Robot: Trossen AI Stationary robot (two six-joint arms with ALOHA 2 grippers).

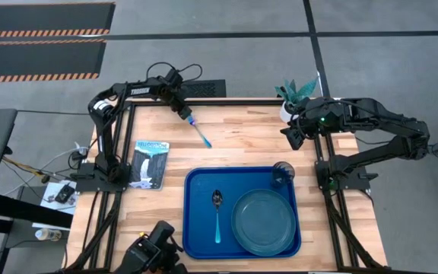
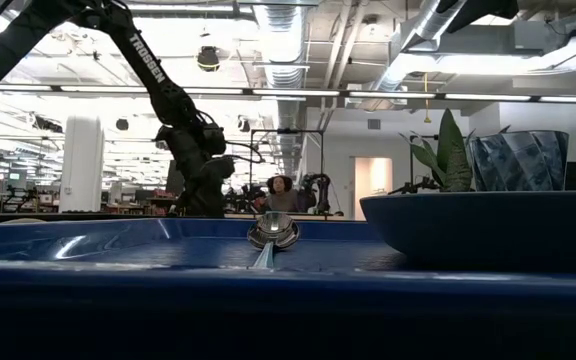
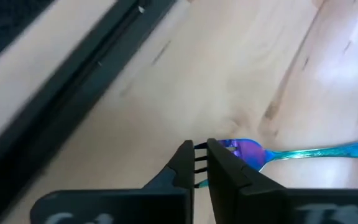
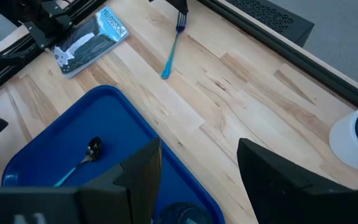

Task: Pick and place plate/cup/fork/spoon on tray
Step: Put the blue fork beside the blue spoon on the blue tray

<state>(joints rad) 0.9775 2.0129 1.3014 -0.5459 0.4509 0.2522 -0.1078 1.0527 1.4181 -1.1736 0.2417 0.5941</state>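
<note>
While the left pincer [image 1: 186, 114] sits near the far edge of the light wooden table [image 1: 242, 133], its two dark fingers [image 3: 225, 167] are pressed onto the purple-blue tined head of the one slim fork with a light blue handle [image 1: 201, 135], whose handle slants across the bare wood toward the table's middle. One large bright blue rectangular plastic tray [image 1: 200, 183] lies against the near edge, right of centre, and carries three things: one slim spoon with a light blue handle and dark oval bowl [image 1: 217, 215] in its left half, one round teal blue-grey plate with a raised rim [image 1: 263, 221] filling its near right part, and one small dark cylindrical cup [image 1: 283, 173] in its far right corner, just beside the plate. The right pincer [image 1: 293, 135] hangs over the table's right side beyond the tray with its fingers spread wide, pinching nothing. One white pot with a green plant [image 1: 289, 106] stands at the far right corner, and one printed booklet [image 1: 150, 163] lies near the left edge.
</note>
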